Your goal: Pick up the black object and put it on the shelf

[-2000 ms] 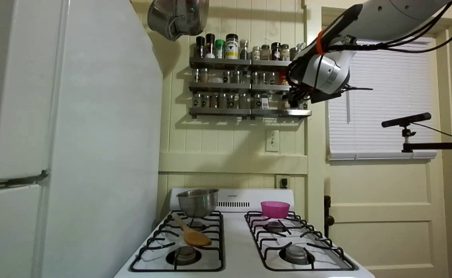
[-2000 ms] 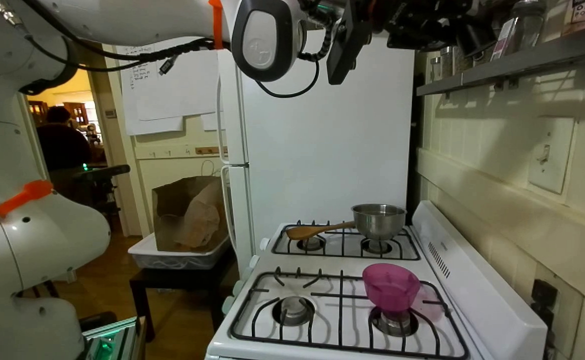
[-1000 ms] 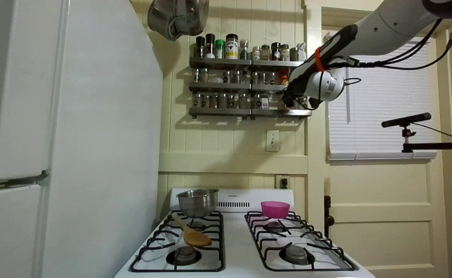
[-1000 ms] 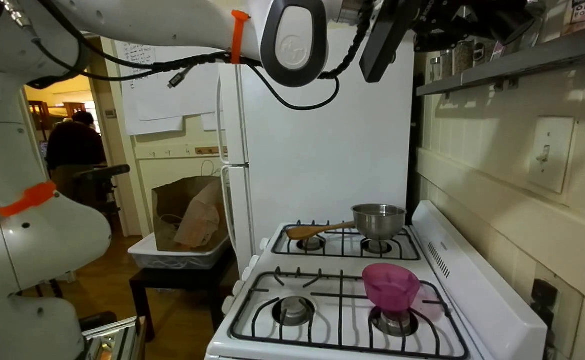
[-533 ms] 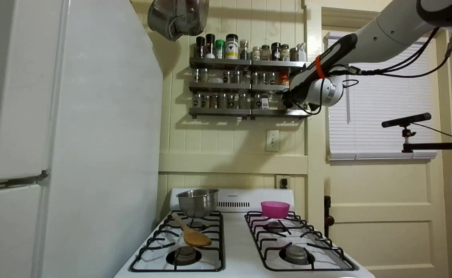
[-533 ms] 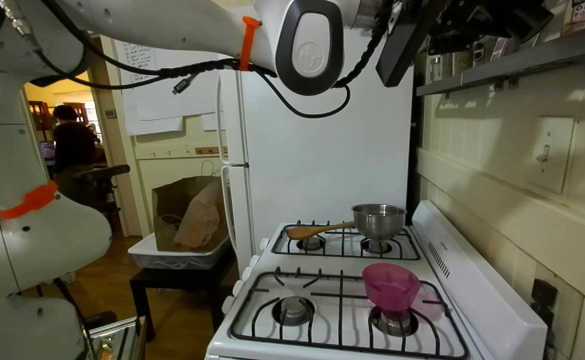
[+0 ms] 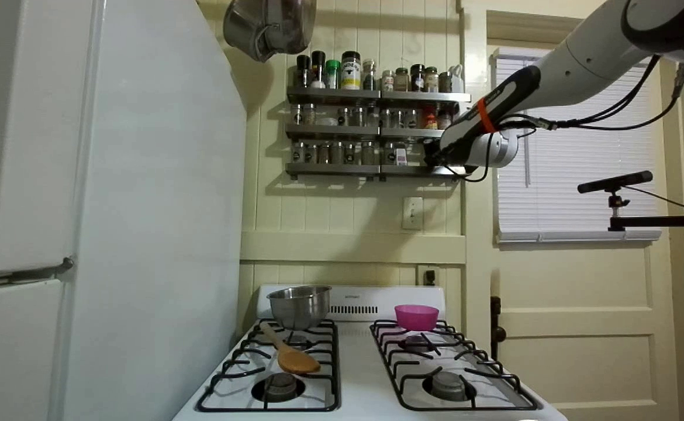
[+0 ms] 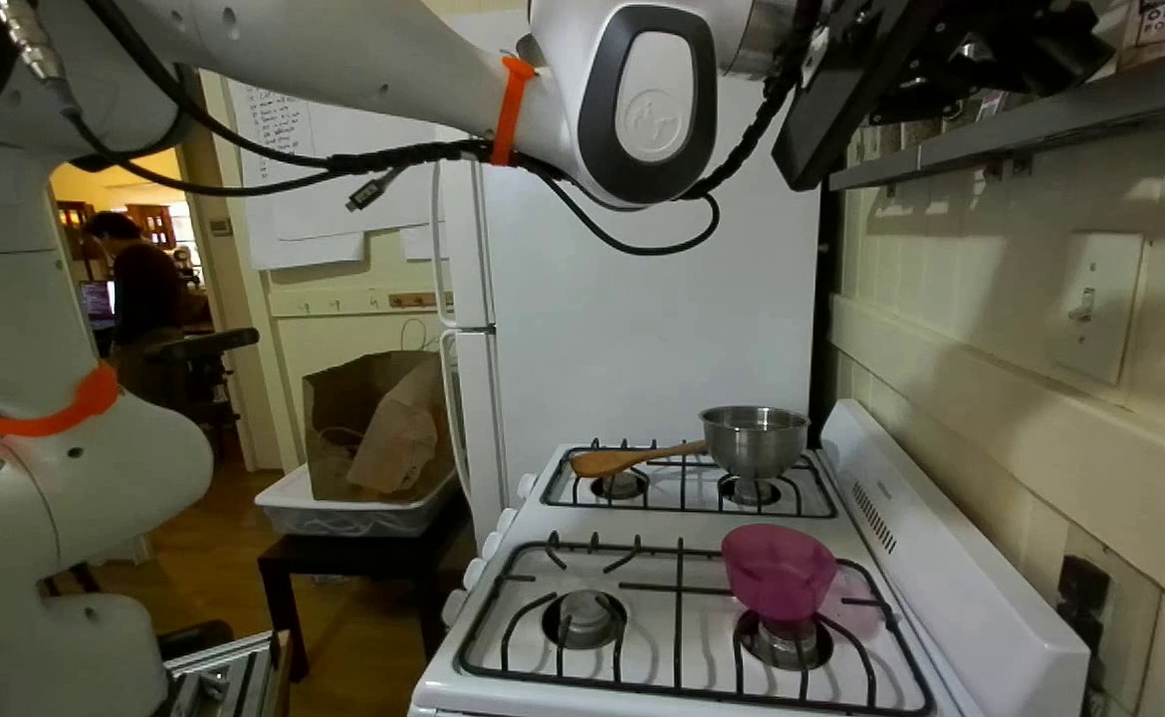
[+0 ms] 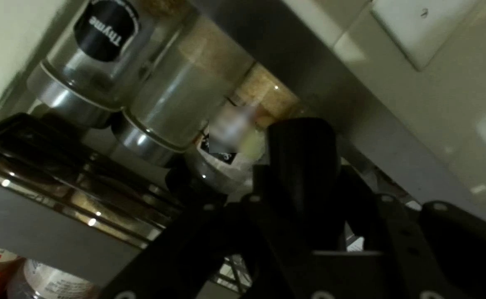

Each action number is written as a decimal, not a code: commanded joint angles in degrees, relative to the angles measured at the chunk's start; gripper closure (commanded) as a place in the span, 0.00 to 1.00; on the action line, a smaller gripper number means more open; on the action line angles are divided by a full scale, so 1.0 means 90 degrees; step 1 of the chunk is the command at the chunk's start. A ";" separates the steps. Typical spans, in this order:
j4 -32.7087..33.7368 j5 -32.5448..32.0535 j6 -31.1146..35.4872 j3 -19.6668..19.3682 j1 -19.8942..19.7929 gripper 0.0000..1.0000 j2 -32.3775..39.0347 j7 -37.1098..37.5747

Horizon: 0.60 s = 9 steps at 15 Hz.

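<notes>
My pincer (image 9: pixel 303 177) gripped the black object (image 9: pixel 303 143) at the lowest tier of the shelf (image 7: pixel 403 171); I judged it best set upright, clear of the jars (image 9: pixel 180 87), before letting go.

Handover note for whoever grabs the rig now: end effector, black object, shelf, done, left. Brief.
End effector: looks shut on the black object.
Black object: held up by the gripper at the bottom shelf, near spice jars; can't tell if it touches the shelf.
Done: pick-up, by the look of it.
Left: set it on the shelf, let go, back out.
</notes>
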 commanded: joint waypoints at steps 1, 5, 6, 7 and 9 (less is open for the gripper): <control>0.0369 0.0175 0.0057 -0.0261 0.0375 0.81 0.0356 0.0081; 0.0547 0.0474 0.0039 -0.0392 0.0619 0.81 0.0477 0.0224; 0.0581 0.0579 0.0023 -0.0442 0.0691 0.81 0.0481 0.0262; 0.0608 0.0686 -0.0053 -0.0472 0.0756 0.81 0.0471 0.0309; 0.0571 0.0943 -0.0202 -0.0639 0.0925 0.81 0.0373 0.0384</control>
